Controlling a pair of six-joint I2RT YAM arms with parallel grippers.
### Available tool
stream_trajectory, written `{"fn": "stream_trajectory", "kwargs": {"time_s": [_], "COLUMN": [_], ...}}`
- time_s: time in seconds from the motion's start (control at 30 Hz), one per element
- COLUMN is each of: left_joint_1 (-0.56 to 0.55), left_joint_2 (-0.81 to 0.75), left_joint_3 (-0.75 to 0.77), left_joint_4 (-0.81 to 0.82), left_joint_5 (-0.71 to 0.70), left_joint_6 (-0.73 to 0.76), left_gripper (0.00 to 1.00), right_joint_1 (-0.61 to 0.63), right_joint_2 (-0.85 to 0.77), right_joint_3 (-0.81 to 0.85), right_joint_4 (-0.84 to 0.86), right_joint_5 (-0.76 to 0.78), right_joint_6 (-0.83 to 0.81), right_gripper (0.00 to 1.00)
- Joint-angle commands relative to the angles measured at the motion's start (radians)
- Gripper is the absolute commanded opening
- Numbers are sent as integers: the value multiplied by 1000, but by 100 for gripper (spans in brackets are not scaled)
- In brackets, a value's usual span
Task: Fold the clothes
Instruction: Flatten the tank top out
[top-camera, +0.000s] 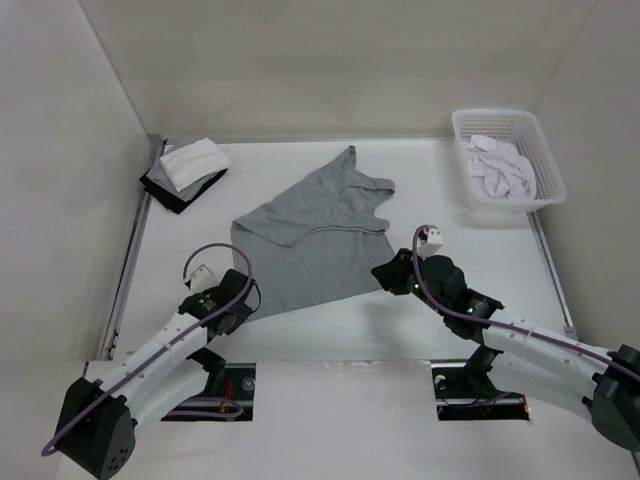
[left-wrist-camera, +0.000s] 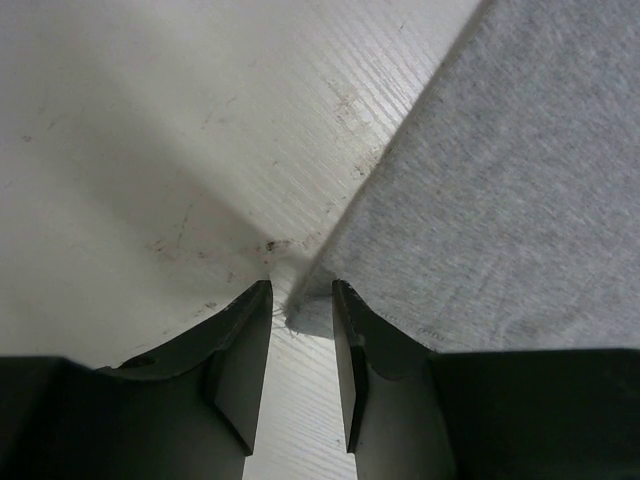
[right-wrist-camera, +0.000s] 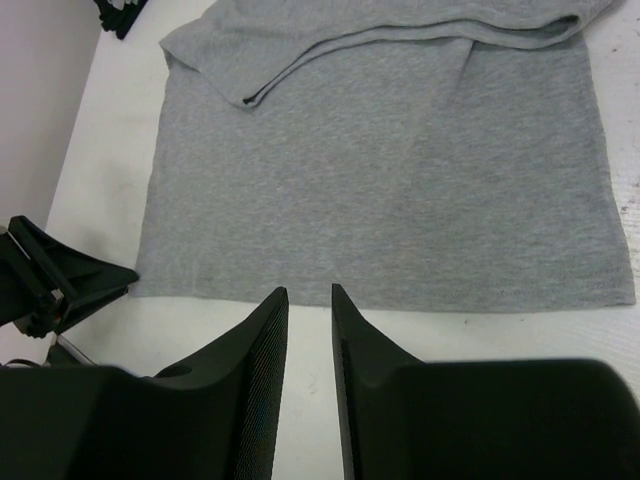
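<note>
Two robot arms are working over the clothes (top-camera: 315, 240), a plain grey knit garment that is lying partly doubled over itself at the centre of the white desk (top-camera: 500, 265). The left end effector (left-wrist-camera: 302, 290) is hovering at the garment's near left corner, jaws narrowly parted and holding nothing. The right end effector (right-wrist-camera: 310, 292) is sitting just short of the near hem, likewise narrow and empty. With the thin fabric lying flat against the desk, either pinch is risking closing on bare surface. It could also catch only the corner tip, which would likely slip free on lifting and skew the fold. No brand, label or writing is showing on the garment or the white basket (top-camera: 495, 113) at the far right.
</note>
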Motion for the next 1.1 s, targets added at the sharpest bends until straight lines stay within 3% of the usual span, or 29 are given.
{"fn": "stream_trajectory", "kwargs": {"time_s": [0.0, 0.23, 0.4, 0.63, 0.77, 0.93, 1.07], "left_joint_1": [-11, -8, 6, 50, 151, 295, 323], "left_joint_2": [18, 20, -55, -199, -213, -258, -266], "left_joint_3": [19, 16, 31, 98, 48, 28, -18], "left_joint_4": [30, 50, 50, 215, 372, 449, 522], "left_joint_5": [30, 53, 59, -7, 65, 120, 188], "left_joint_6": [18, 38, 56, 197, 240, 352, 369], "left_gripper": [27, 12, 2, 0, 0, 0, 0], "right_joint_1": [10, -1, -76, -214, -216, -214, -216], "right_joint_2": [-18, -18, -15, 66, 127, 188, 294], "right_joint_3": [-14, -21, -43, -52, -15, 28, 92], "right_joint_4": [62, 62, 27, -37, -83, -168, -200], "right_joint_5": [6, 11, 52, 120, 125, 164, 168], "right_joint_6": [-4, -6, 13, 62, 65, 74, 54], "right_gripper": [29, 39, 46, 42, 42, 45, 46]}}
